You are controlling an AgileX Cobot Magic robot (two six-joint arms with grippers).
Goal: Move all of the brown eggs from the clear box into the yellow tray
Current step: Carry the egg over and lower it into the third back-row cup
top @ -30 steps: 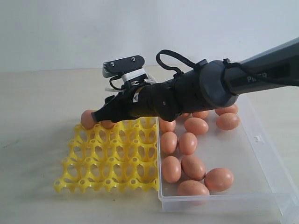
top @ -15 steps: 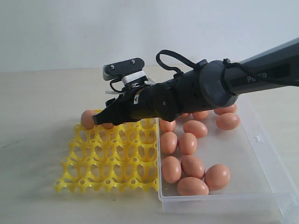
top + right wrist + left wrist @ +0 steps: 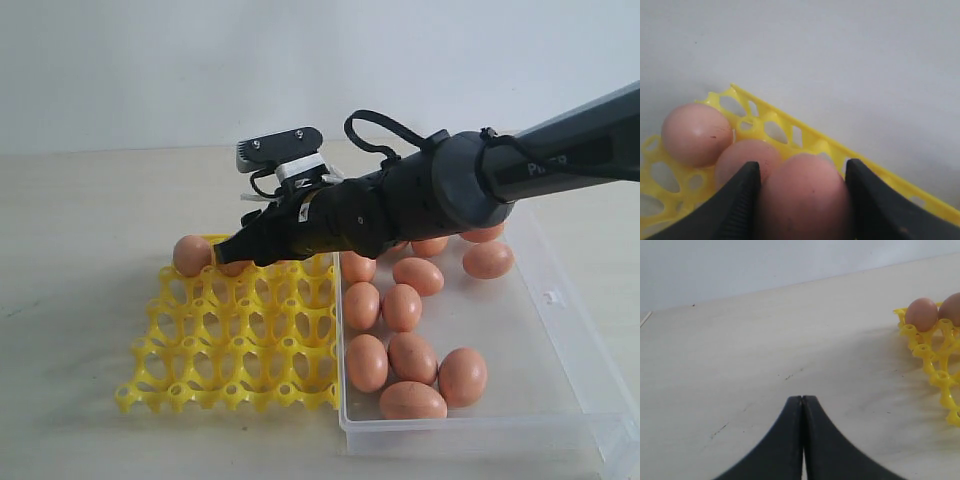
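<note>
Right wrist view: the right fingers (image 3: 740,205) pinch a reddish-brown egg (image 3: 802,200) over the edge row of the bright yellow plastic egg tray (image 3: 812,135), just beside two seated eggs (image 3: 696,134). Released off-centre, it could knock its neighbour or crack on a peg. Left fingers (image 3: 785,440) are pressed together.

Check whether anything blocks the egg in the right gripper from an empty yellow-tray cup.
Nothing visible does. The right gripper grips the held egg over the yellow tray at its far row. Two placed eggs fill neighbouring cups, and the other visible cups are open.
</note>
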